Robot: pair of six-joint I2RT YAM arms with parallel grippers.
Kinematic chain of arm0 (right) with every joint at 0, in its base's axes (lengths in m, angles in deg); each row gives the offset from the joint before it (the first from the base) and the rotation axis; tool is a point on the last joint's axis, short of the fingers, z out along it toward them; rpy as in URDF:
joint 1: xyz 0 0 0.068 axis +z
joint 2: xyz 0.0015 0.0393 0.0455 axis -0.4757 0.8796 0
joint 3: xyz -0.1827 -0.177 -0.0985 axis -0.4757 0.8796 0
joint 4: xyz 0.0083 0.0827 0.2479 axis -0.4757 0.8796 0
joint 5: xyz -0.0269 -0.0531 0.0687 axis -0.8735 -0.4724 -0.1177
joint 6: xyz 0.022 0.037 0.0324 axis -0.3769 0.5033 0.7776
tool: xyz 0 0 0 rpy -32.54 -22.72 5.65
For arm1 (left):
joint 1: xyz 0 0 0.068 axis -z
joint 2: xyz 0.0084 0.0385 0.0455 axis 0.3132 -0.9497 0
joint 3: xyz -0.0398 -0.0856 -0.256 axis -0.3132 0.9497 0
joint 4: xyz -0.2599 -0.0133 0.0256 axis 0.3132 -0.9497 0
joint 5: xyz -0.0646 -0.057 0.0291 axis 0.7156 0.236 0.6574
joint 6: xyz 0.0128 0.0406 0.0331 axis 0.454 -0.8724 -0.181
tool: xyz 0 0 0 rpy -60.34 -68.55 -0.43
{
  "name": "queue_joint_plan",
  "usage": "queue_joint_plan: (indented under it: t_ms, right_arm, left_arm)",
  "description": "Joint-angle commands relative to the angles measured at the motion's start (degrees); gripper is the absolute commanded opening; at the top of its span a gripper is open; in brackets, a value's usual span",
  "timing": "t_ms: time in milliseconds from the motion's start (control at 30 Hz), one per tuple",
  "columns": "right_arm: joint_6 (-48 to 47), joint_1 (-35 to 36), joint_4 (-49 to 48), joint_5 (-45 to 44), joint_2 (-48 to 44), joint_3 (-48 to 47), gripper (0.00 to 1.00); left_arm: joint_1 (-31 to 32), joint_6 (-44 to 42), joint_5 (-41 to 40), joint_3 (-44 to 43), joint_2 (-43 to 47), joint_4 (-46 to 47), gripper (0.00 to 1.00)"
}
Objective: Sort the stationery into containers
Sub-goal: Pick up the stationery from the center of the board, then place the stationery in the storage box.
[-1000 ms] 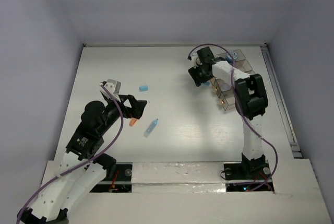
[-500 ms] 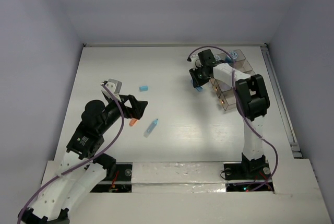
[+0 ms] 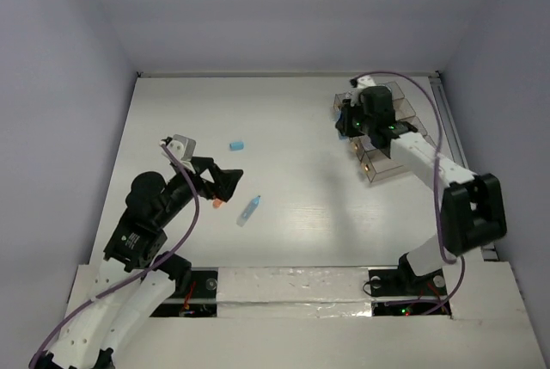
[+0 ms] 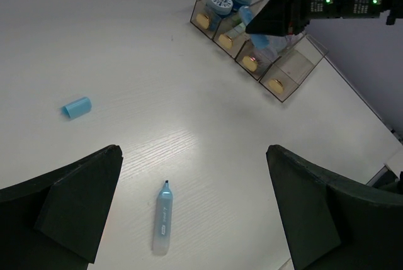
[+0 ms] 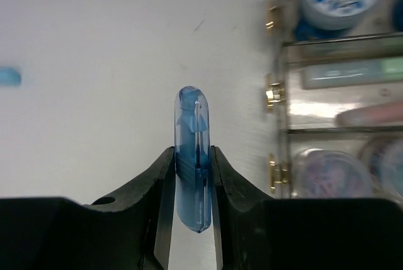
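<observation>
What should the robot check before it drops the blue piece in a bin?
1. Right claw shut on blue piece: ok.
2. Piece above a bin: not ok, the bins sit off to one side.
3. Which bin it belongs in: cannot tell.
4. Left claw open, away from the bins: ok.
5. Everything sorted: not ok, pen and cap lie loose.
</observation>
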Motion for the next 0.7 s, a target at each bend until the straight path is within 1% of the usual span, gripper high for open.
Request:
queue_joint_plan:
  t_ms: [0,33,67,100,167,233,300,467,567,667]
  right_arm:
    - [10.27,-4.54,-10.49,-10.17,-8.36,9.43,0.09]
    - [11.85,-6.64,-11.19,-11.14,-10.38,11.82,0.09]
    - [14.56,-7.53,-13.11,-12.37,-14.49,14.11,0.09]
    - [15.63,-8.23,-13.65,-15.34,-16.53,18.31,0.08]
    - [18.26,-10.25,-14.27,-18.78,-20.05,21.76,0.08]
    - [19.33,-11.66,-13.58,-19.85,-23.22,24.84,0.08]
    - [20.56,-13.51,-12.17,-20.99,-23.76,25.99,0.08]
    - [22.32,-16.41,-12.69,-18.89,-21.56,27.67,0.09]
    - [23.02,-17.2,-13.39,-17.3,-20.07,27.32,0.1]
    - [24.6,-17.73,-13.48,-17.48,-19.19,27.32,0.15]
  left_arm:
    - [0.98,-0.68,0.96,0.2,2.51,3.1,0.99]
    - [0.98,-0.68,0.87,0.11,2.87,3.01,0.99]
    - [1.51,-0.68,0.69,0.2,3.57,2.92,0.99]
    - [2.12,-0.59,0.43,0.11,3.92,2.92,0.99]
    - [2.73,-0.59,0.43,0.11,4.88,2.83,0.99]
    - [3.44,-0.51,0.43,0.11,5.5,2.75,0.99]
    - [3.44,-0.51,0.16,0.11,6.38,2.66,0.99]
    - [4.06,-0.42,-0.19,0.29,7.61,2.57,0.99]
    - [4.59,-0.33,-0.37,0.11,7.88,2.57,0.99]
    - [4.59,-0.42,-0.37,0.2,7.97,2.48,0.99]
